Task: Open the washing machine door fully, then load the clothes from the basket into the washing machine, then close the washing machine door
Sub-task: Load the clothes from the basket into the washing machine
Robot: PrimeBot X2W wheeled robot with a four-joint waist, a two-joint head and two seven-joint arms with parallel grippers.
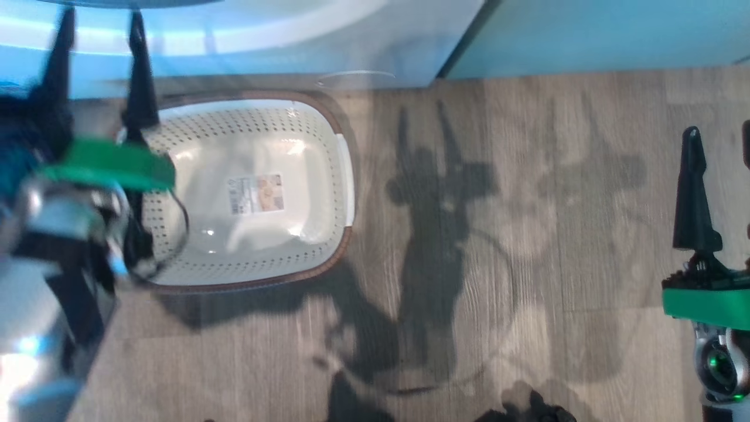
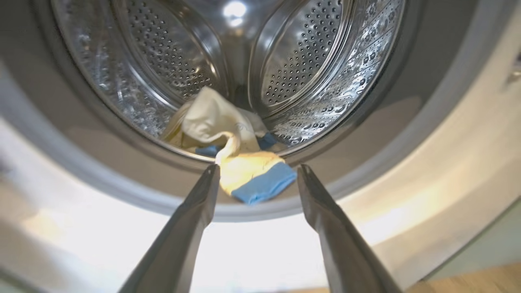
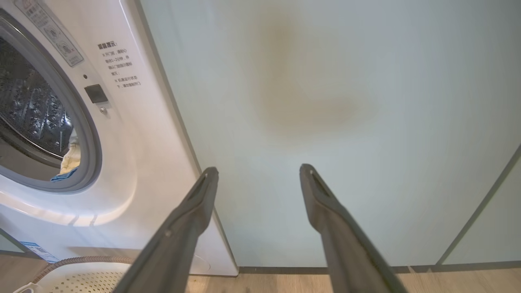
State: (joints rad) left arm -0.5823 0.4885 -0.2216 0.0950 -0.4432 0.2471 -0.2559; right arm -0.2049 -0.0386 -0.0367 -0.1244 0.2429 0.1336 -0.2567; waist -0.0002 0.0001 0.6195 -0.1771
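The cream basket [image 1: 246, 193] lies on the floor before the washing machine [image 1: 281, 35], its inside bare except for the bottom label. Pale yellow-cream clothes [image 2: 228, 130] with blue trim sit in the steel drum, one blue-edged piece draped over the grey ring of the drum mouth [image 2: 81, 162]. My left gripper [image 2: 257, 173] is open just outside that mouth, nothing between its fingers; it also shows at the head view's left [image 1: 99, 35]. My right gripper [image 3: 258, 173] is open facing a pale green cabinet, with the machine [image 3: 134, 134] to its left. The door is out of view.
Pale green cabinets [image 3: 325, 122] stand right of the machine. Wood-look floor [image 1: 498, 234] stretches to the right of the basket, crossed by arm shadows. The basket's rim [image 3: 81, 260] peeks in at the right wrist view's lower left.
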